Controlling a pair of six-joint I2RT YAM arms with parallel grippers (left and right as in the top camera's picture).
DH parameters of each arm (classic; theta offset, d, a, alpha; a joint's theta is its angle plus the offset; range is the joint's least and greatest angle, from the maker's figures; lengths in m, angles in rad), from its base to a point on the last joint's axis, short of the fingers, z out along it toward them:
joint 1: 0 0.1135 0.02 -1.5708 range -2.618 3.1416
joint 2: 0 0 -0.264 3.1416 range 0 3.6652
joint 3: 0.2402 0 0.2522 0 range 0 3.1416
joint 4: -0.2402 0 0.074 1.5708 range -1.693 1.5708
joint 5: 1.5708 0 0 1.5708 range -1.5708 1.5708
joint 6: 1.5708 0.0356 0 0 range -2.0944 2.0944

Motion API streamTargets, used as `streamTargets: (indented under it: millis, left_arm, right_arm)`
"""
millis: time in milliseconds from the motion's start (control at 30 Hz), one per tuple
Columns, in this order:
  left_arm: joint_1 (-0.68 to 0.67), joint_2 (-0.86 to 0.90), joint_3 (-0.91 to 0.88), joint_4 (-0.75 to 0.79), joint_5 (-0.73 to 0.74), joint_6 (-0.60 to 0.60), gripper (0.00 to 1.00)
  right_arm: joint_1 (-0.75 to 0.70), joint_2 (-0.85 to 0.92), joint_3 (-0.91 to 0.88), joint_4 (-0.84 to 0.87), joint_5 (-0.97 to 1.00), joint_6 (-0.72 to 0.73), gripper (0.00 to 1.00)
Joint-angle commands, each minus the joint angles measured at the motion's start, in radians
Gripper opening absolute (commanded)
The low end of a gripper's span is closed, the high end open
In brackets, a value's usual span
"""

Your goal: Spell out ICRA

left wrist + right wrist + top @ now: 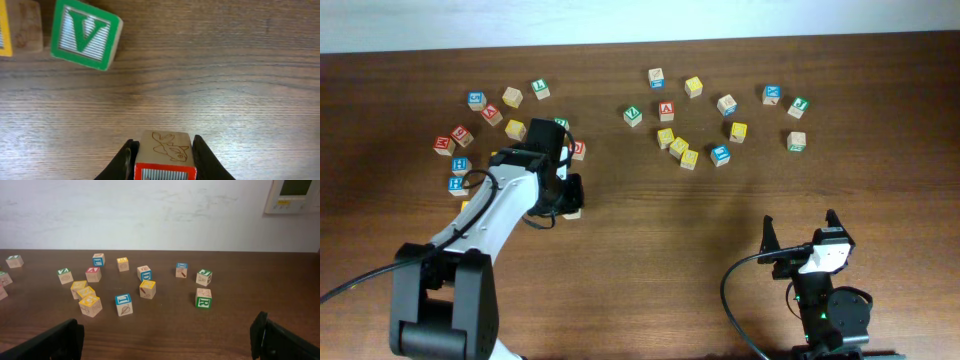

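Observation:
My left gripper [164,160] is shut on a wooden block [165,150] with a red-framed face and a fish drawing on its side. In the overhead view the left gripper [567,200] sits left of the table's middle, the block [572,212] peeking out under it. A green V block [85,34] lies ahead of it in the left wrist view. My right gripper [167,335] is open and empty, near the front right [800,235]. Many letter blocks lie scattered in two groups, among them a blue I block [123,304], a red A block [93,274] and a green R block [203,298].
One group of blocks [490,115] lies at the far left around the left arm. Another group [705,120] lies at the far middle and right. The table's front edge runs below the right arm base [825,310].

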Motion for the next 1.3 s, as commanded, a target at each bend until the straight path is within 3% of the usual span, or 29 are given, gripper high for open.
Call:
streamTargets:
  millis: [0,433,733,933,1033,1100,1167,1267]
  left_arm:
    - [-0.002,0.006,0.017,-0.003,0.035,-0.059,0.23]
    - [-0.269,0.006,0.017,-0.003,0.064,-0.059,0.23]
    - [-0.283,0.006,0.017,0.063,0.064,-0.060,0.27]
    - [-0.283,0.006,0.017,0.144,-0.035,-0.190,0.25]
    - [-0.283,0.007,0.017,0.148,-0.041,-0.189,0.41]
    - [-0.283,0.007,0.017,0.159,-0.022,-0.190,0.44]
    - [-0.283,0.007,0.017,0.163,0.007,-0.189,0.57]
    - [-0.282,0.001,0.041,0.139,0.034,-0.181,0.67]
  right_arm:
    - [-0.007,-0.006,-0.005,-0.007,0.005,-0.001,0.98]
    - [-0.007,-0.006,-0.005,-0.007,0.005,-0.001,0.98]
    - [-0.007,-0.006,-0.005,-0.007,0.005,-0.001,0.98]
    - [-0.007,-0.006,-0.005,-0.007,0.005,-0.001,0.98]
    - [-0.007,-0.006,-0.005,-0.007,0.005,-0.001,0.98]
    - [-0.007,-0.006,-0.005,-0.007,0.005,-0.001,0.98]
    - [-0.007,-0.006,-0.005,-0.007,0.005,-0.001,0.98]
    - [-0.007,-0.006,-0.005,-0.007,0.005,-0.001,0.98]
